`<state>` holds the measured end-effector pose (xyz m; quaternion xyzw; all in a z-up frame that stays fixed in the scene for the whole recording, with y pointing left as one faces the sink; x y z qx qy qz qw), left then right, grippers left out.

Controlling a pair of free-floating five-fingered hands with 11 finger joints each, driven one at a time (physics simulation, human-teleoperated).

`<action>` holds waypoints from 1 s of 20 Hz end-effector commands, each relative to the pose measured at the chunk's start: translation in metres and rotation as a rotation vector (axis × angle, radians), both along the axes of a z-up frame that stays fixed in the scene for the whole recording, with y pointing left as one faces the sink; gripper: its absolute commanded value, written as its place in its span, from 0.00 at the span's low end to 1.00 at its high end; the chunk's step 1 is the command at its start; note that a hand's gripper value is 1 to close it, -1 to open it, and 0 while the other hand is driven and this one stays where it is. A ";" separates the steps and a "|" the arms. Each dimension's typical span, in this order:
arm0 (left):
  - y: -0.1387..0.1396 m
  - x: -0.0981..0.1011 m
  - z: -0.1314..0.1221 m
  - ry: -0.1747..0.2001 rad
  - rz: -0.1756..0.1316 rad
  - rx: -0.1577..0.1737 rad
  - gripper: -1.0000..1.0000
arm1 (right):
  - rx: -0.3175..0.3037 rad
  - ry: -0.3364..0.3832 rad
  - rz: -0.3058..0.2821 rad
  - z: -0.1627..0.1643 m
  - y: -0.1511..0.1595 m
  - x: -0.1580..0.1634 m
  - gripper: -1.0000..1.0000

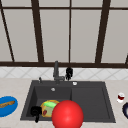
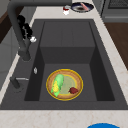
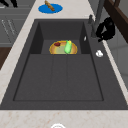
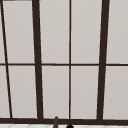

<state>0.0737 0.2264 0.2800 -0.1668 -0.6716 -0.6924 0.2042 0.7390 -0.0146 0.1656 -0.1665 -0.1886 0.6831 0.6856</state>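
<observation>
On the worktop's left edge lies a blue plate (image 1: pixel 12 108) with a brown stick of bread (image 1: pixel 7 103) on it, well apart from both hands. Next comes the left hand (image 1: pixel 35 111), held in front of the worktop, clear of the sink (image 1: pixel 90 105) and its yellow plate (image 1: pixel 44 105); whether it grips anything I cannot tell. That plate rests flat on the floor of the sink's left basin and carries a green cob (image 2: pixel 57 85) and a small red piece (image 2: pixel 73 90), nothing lifted off it. A big red ball (image 1: pixel 67 114) shows close to the camera and covers the plate's right side in the front view.

At the middle of the sink's back edge stands the dark faucet (image 1: pixel 56 71), its spout reaching towards the left basin, with no water visible from it. The right hand (image 1: pixel 69 73) hovers just to the right of the faucet's column, above the back rim. Seen from the right side its fingers (image 3: pixel 103 33) are curled into a loop with nothing inside, and I cannot tell whether it touches the column. So the faucet looks approached but not gripped. A small white knob (image 1: pixel 74 83) lies on the rim below the hand.

Near the worktop's right edge stand a small red and white cup (image 1: pixel 121 97) and a dark plate (image 1: pixel 125 110), clear of the hands.
</observation>
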 end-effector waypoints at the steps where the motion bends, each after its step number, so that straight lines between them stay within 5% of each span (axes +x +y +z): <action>1: 0.000 0.000 0.000 0.000 0.000 0.000 0.50 | 0.022 0.000 0.000 0.020 0.027 0.000 1.00; 20: 0.000 0.000 0.000 0.000 0.000 0.000 0.50 | -0.011 0.026 -0.002 0.020 0.032 0.002 1.00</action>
